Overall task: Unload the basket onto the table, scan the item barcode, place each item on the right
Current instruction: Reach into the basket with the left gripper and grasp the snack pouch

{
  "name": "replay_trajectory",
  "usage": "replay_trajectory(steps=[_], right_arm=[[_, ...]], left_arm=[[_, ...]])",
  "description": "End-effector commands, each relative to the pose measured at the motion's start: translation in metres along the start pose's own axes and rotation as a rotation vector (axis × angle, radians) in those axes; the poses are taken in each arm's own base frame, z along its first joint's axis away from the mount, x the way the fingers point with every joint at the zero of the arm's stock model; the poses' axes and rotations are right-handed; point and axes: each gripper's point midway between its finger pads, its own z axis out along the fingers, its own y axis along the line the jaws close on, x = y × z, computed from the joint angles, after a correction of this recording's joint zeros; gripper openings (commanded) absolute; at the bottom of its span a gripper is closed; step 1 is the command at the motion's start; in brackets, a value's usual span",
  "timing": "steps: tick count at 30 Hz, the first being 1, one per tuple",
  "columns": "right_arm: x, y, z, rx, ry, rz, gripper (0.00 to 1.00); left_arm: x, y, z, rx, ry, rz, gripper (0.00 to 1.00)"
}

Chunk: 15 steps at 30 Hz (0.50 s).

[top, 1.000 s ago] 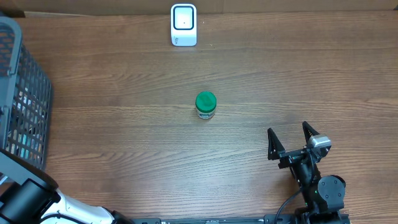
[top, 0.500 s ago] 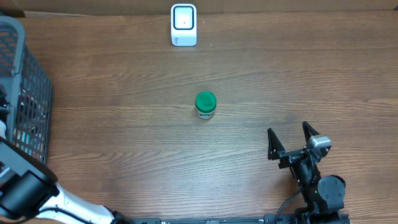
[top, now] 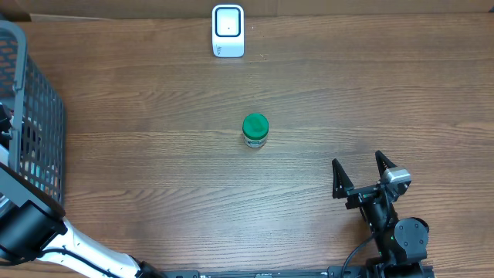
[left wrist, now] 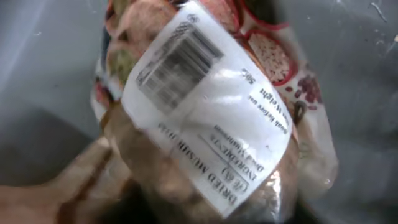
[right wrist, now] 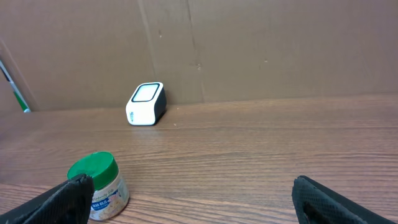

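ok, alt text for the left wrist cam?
Very close view of a clear packet of dried mushrooms filling most of the frame, its white label turned to the camera and tilted, with the barcode at the upper left. Behind it there is only a blurred grey surface.

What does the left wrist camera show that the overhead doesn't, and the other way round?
Left wrist only: a packet up close, with a white label whose barcode faces the camera. Overhead only: the scanner, the green-lidded jar, the open right fingers, and the basket from outside. Shared: nothing certain. The grey around the packet may be the basket's inside, where the left arm reaches.
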Motion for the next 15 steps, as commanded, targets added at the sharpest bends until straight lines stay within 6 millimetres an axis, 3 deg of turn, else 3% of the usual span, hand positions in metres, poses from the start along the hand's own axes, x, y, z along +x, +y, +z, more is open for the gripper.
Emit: replay_trajectory(steps=[1, 3, 8, 15], right_arm=[[0.002, 0.001, 0.0, -0.006, -0.003, -0.004, 1.0], [0.002, 0.001, 0.0, -0.006, -0.003, -0.004, 1.0], [0.002, 0.001, 0.0, -0.006, -0.003, -0.004, 1.0], [0.002, 0.001, 0.0, -0.006, -0.003, -0.004, 1.0]], left_arm=[[0.037, -0.014, 0.027, 0.046, 0.123, -0.068, 0.13], [0.03, -0.013, 0.021, 0.044, 0.117, -0.07, 0.04], [-0.007, -0.009, -0.011, 0.036, 0.08, -0.062, 0.04], [-0.076, -0.005, -0.1, 0.011, -0.038, -0.122, 0.04]])
